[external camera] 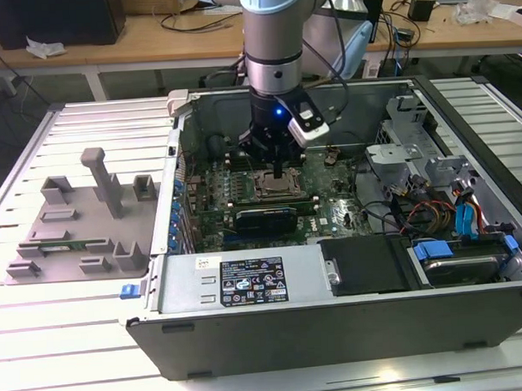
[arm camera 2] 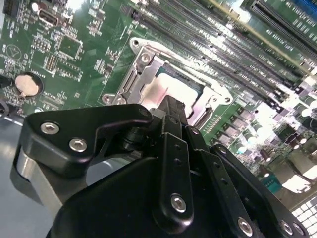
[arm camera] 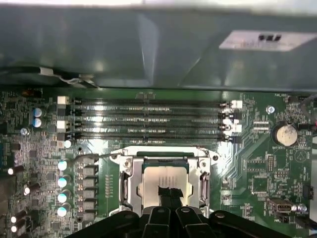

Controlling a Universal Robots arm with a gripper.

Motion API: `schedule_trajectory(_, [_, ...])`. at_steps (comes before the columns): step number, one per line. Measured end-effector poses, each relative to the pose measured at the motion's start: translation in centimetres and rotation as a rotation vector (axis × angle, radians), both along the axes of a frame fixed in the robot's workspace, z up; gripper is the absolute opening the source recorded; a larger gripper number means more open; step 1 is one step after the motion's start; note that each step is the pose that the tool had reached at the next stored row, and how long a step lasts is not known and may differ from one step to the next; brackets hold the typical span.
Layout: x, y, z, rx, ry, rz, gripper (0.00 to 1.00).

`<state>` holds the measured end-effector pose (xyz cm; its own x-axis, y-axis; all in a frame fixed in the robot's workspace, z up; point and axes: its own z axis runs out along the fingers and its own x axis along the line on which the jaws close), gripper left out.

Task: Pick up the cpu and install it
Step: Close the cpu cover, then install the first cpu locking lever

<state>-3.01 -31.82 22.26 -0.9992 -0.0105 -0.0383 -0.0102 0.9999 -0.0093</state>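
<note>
Gripper sits low inside the open PC case, fingers drawn narrow, tips together w/ no gap seen btwn them, right over the cpu. The cpu lies flat in the socket mid-motherboard, silver top up, metal frame round it. Can't tell if the tips touch the lid or hang just above. Risks, as I judge: (1) if the cpu is a bit skewed or not fully seated, a downward push from the tips could bend socket contacts; (2) a sideways drift of the arm w/ tips on the lid could drag the chip off its seat & scrape it on the frame; (3) fingers are close to the frame edge, so a tilt could catch there; (4) memory slots lie just beside the socket, on both sides of it, so little room for the wrist. Count: 1 arm, 1 gripper, 1 cpu, 1 socket, 8 long memory slots as best I count, 1 coin cell, a column of 4 blue-topped caps near the socket, 1 grey parts fixture on the table at the exterior view's left, right beside the case.
</note>
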Motion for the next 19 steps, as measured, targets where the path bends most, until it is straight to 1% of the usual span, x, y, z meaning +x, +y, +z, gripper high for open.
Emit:
schedule_trajectory(3, [0.0,-0.44,0.0,0.0,0.0,0.0,0.11])
schedule_trajectory(4, [0.0,-0.45,0.0,0.0,0.0,0.0,0.11])
schedule_trajectory(5, [0.0,-0.45,1.05,0.0001,-0.0001,0.0,0.11])
schedule_trajectory(6, [0.0,-0.45,1.73,0.0002,-0.0002,0.0,0.11])
schedule_trajectory(19, [-0.1,-0.45,1.91,-0.0001,-0.0001,0.0,0.11])
